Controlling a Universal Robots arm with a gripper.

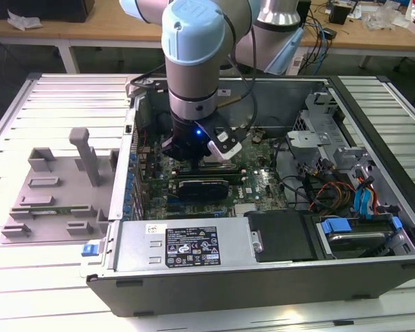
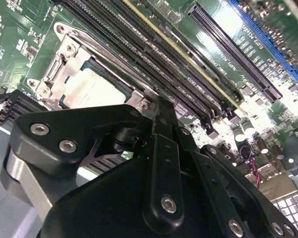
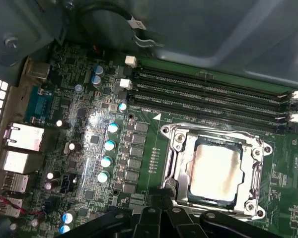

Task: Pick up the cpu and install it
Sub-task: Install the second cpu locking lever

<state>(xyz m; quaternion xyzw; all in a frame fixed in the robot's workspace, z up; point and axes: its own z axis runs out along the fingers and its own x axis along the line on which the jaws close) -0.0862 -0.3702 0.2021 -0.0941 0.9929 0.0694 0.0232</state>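
In the exterior view the arm reaches down into an open computer case (image 1: 373, 207) lying on a white slatted surface (image 1: 41, 277), its tool (image 1: 206, 160) low over the motherboard (image 1: 252, 187). In the second wrist view the cpu (image 2: 92, 89) lies seated inside its socket frame (image 2: 64, 57); the tool (image 2: 154, 111) hovers just beside it, and it is closed. In the first wrist view the cpu (image 3: 216, 168) sits flat in the frame beside the memory slots (image 3: 208, 91)

The exterior view looks down from above and in front at the open case (image 1: 263, 270), arm (image 1: 194, 62) in the middle. Both wrist views sit close over the motherboard (image 3: 89, 139): the first looks nearly straight down, the second slants low past the gripper (image 2: 154, 198). Both share the socket (image 3: 213, 171)
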